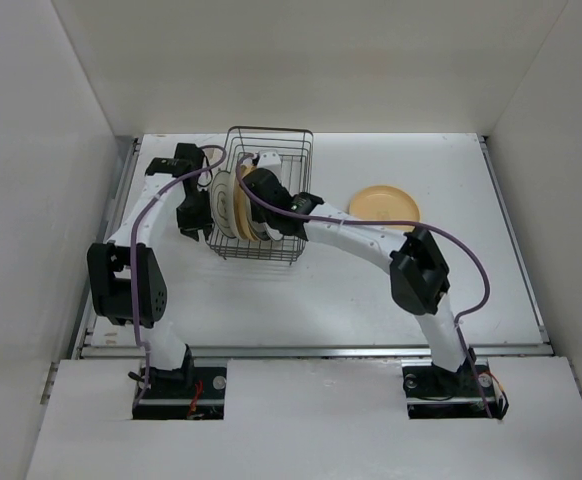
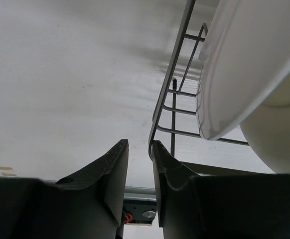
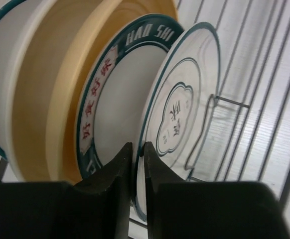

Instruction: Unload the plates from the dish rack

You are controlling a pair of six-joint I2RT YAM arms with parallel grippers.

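The dark wire dish rack (image 1: 271, 150) stands at the back left of the table. Several plates (image 1: 227, 205) stand on edge in its left half. My right gripper (image 1: 258, 196) reaches into the rack. In the right wrist view it (image 3: 137, 149) is shut on the rim of the nearest white plate with a blue-green rim (image 3: 185, 94). Behind that stand another patterned plate (image 3: 112, 104), a tan plate (image 3: 45, 104) and a white one (image 3: 5, 69). My left gripper (image 1: 198, 212) is at the rack's left side, slightly open, with the rack's rim wire (image 2: 177, 64) at its fingertips (image 2: 140, 147).
One tan-yellow plate (image 1: 386, 205) lies flat on the table right of the rack. White walls close in the table on the left, back and right. A white plate's underside (image 2: 244, 64) hangs over the rack's edge in the left wrist view.
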